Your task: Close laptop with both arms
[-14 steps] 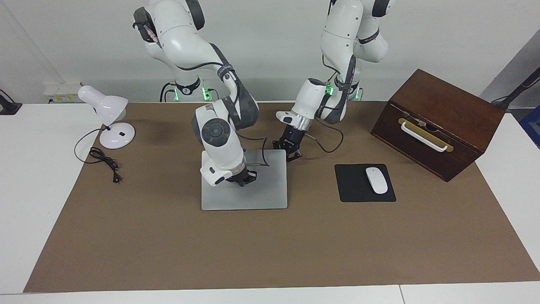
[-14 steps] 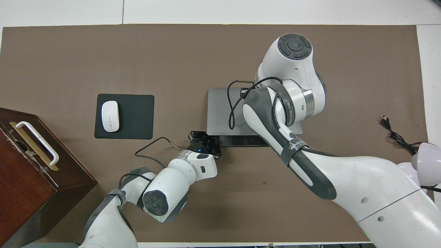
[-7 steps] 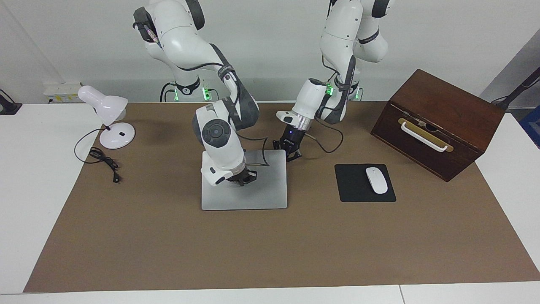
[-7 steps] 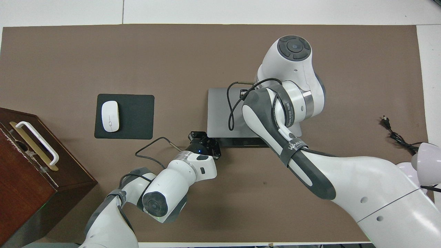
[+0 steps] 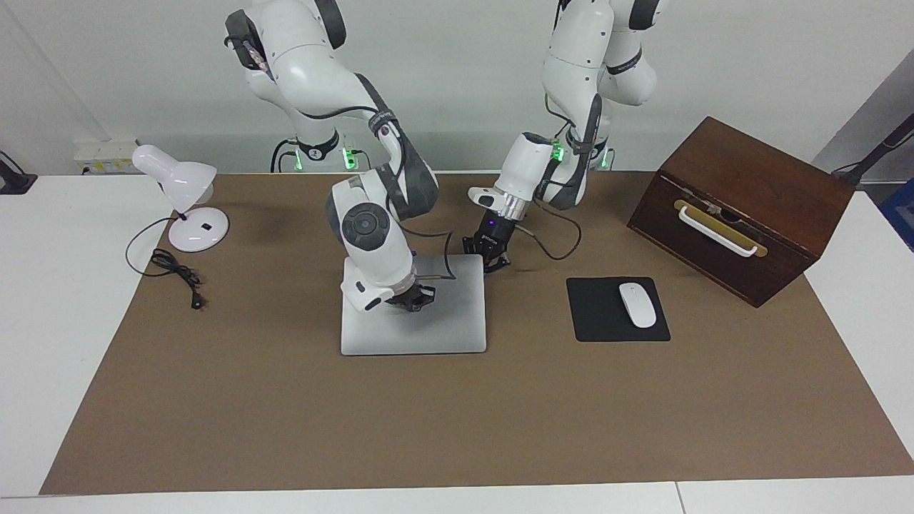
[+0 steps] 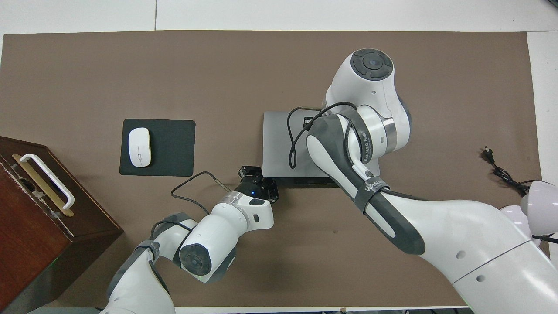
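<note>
Laptop [image 5: 428, 325] mid-surface, lid almost flat. Right gripper [image 5: 413, 300] fingers together, on lid. Left gripper [image 5: 493, 258] fingers together, at opening-side corner. Risks: right tip skids on smooth aluminium; uneven push shifts laptop toward mouse pad [image 5: 617, 309].

The thin silver-grey aluminium laptop [image 5: 414, 314] lies flat on the brown table mat [image 5: 457, 421], with open mat on its side farther from the robots; the black rectangular mouse pad [image 5: 600, 314] with its white oval mouse [image 5: 637, 305] blocks the left arm's end; the white desk lamp [image 5: 187, 203] and its black cord [image 5: 175, 275] crowd the right arm's end; the dark wooden box [image 5: 742, 207] walls off the corner.
</note>
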Robot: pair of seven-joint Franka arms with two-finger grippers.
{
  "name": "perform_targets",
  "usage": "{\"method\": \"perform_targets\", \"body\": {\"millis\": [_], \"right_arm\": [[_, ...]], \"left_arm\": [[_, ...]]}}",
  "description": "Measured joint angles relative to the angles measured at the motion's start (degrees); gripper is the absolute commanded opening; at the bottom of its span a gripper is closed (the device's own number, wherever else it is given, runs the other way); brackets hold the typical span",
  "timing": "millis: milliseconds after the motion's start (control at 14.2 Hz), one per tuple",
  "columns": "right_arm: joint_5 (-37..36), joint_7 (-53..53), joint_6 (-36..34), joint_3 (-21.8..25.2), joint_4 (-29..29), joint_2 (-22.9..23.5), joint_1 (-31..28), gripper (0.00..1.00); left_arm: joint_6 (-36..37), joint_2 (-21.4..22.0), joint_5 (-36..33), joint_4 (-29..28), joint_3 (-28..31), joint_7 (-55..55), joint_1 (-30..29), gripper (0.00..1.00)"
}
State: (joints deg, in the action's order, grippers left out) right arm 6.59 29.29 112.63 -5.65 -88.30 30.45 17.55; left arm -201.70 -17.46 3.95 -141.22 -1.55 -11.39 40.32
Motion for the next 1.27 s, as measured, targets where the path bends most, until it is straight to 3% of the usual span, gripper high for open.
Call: {"method": "perform_targets", "body": {"millis": [845,1127,1197,1268], "right_arm": [[0.00,0.01,0.61,-0.02,-1.05,-0.49,0.06,0.00],[0.00,0.04,2.17,0.37,-0.70,-2.91,-0.45,0.00],[0.00,0.04,3.83,0.54,-0.66,-4.03,-0.89,0.09],[0.00,0.03,6.07,0.76,-0.61,-5.26,-1.81,0.24]], "left_arm": [[-1.32,0.12,0.00,-0.92,0.02,-0.08,-0.09,0.00],[-1.48,0.27,0.00,-1.23,0.04,-0.22,-0.11,0.00],[-1.50,0.27,0.00,-1.23,0.04,-0.26,-0.11,0.00],[-1.51,0.27,0.00,-1.24,0.04,-0.32,-0.11,0.00]]}}
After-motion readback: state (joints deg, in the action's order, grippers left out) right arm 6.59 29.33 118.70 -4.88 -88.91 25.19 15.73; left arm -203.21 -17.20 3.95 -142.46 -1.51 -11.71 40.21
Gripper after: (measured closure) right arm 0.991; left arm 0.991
